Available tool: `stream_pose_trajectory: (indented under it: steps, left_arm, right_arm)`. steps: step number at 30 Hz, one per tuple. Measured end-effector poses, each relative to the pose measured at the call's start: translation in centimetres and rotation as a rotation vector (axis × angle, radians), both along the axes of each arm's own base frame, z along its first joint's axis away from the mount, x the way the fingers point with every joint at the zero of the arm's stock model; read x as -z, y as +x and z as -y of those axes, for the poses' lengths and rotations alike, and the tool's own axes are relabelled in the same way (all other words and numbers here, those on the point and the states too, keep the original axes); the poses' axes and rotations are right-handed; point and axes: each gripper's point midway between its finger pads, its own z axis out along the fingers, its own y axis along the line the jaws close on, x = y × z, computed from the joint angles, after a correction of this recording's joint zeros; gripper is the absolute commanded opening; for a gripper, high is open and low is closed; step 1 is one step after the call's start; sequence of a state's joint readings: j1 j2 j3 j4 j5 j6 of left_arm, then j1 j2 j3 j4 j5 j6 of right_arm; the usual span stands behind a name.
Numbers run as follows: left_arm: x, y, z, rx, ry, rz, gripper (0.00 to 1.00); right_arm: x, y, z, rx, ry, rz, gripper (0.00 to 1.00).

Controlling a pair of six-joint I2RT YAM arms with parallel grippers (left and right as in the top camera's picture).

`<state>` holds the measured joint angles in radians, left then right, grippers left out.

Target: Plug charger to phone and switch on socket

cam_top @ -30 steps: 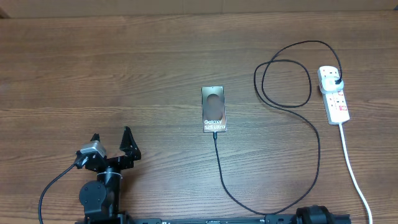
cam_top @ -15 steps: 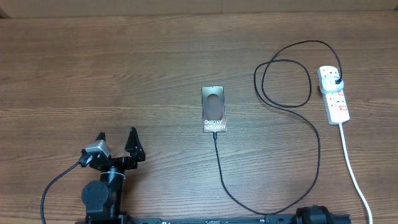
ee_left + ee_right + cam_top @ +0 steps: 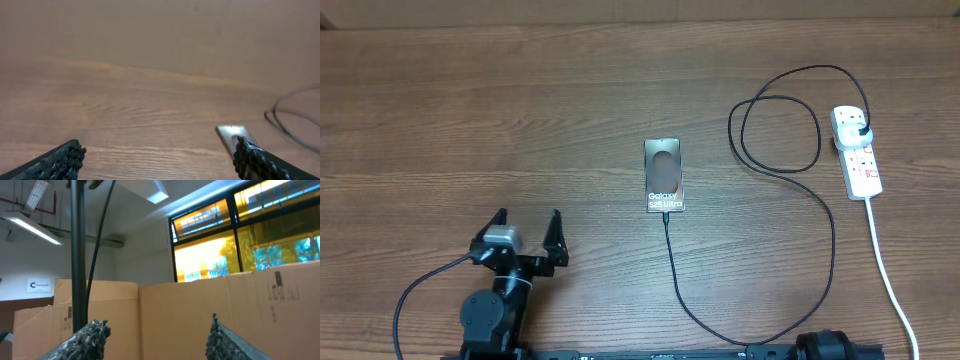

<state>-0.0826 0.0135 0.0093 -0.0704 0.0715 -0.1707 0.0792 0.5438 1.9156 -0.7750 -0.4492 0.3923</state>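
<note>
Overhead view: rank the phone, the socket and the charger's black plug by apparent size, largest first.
1. The socket and phone: too alike to rank; the socket looks longer, the phone wider.
2. The charger's black plug: clearly smallest.

I see a brown wood-grain table (image 3: 520, 100) filling the overhead view. On the right wrist view, cardboard walls (image 3: 180, 320) stand below tall windows (image 3: 240, 225) glowing orange. A strip light (image 3: 30, 227) hangs at the ceiling, beside a dark pole (image 3: 77, 255).
</note>
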Motion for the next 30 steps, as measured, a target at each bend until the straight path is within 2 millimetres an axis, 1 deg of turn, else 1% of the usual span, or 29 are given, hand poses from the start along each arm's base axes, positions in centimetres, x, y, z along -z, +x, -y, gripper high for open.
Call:
stream_pose_trajectory:
  steps: [6, 8, 9, 10, 14, 18, 21, 24, 26, 30]
  left_arm:
    - [0.0, 0.0, 0.2, 0.017, 0.134, 0.021, 1.0]
    - [0.0, 0.0, 0.2, 0.017, 0.156, 0.024, 1.0]
    - [0.0, 0.0, 0.1, 0.015, 0.165, 0.025, 1.0]
    - [0.0, 0.0, 0.1, 0.016, 0.171, 0.026, 1.0]
    - [0.0, 0.0, 0.1, 0.016, 0.184, 0.028, 1.0]
    - [0.0, 0.0, 0.1, 0.017, 0.195, 0.029, 1.0]
    - [0.0, 0.0, 0.1, 0.017, 0.195, 0.03, 1.0]
    - [0.0, 0.0, 0.1, 0.017, 0.197, 0.03, 0.99]
    - [0.0, 0.0, 0.1, 0.017, 0.198, 0.03, 1.0]
    - [0.0, 0.0, 0.1, 0.017, 0.198, 0.03, 1.0]
  right_arm:
    - [0.2, 0.1, 0.0, 0.0, -0.001, -0.011, 0.8]
    - [0.7, 0.4, 0.0, 0.0, -0.004, -0.035, 0.83]
    - [0.9, 0.6, -0.1, 0.0, -0.008, -0.048, 0.89]
    - [1.3, 0.8, -0.1, -0.001, -0.009, -0.066, 1.0]
    - [2.4, 1.7, 0.1, 0.026, -0.021, -0.118, 1.0]
    - [3.2, 3.0, 1.4, 0.122, -0.012, -0.155, 1.0]
    - [4.0, 4.6, 3.1, 0.227, 0.024, -0.203, 1.0]
    - [6.0, 7.2, 4.5, 0.319, 0.04, -0.3, 1.0]
    - [7.8, 9.1, 5.0, 0.359, 0.036, -0.371, 1.0]
    - [10.2, 11.9, 5.4, 0.399, 0.023, -0.461, 1.0]
